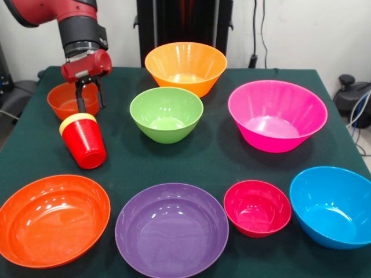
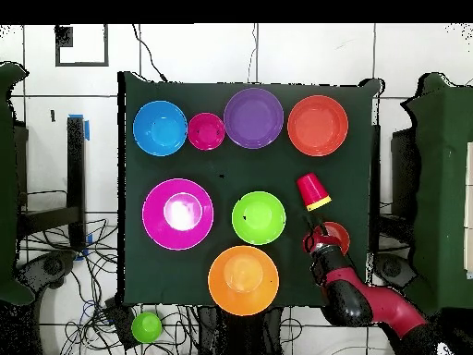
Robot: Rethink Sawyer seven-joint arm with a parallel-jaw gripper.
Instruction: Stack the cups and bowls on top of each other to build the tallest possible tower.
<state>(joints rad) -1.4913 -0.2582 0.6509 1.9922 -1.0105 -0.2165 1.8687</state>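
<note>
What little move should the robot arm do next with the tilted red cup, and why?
Probably stand the red cup level on the table. It leans just below the gripper, the yellow cup showing at its mouth, and the bowls all sit apart, so a tower needs a steady base first.

A dark green table [image 1: 232, 156] stands on a white tiled floor [image 2: 305, 51] with dark grout lines. Behind the table is a plain white wall [image 1: 301, 35] with a black cable [image 1: 255, 29] hanging down it. Tangled cables [image 2: 55, 250] lie on the floor beside the table. Blue tape [image 2: 88, 127] marks the floor nearby.
</note>
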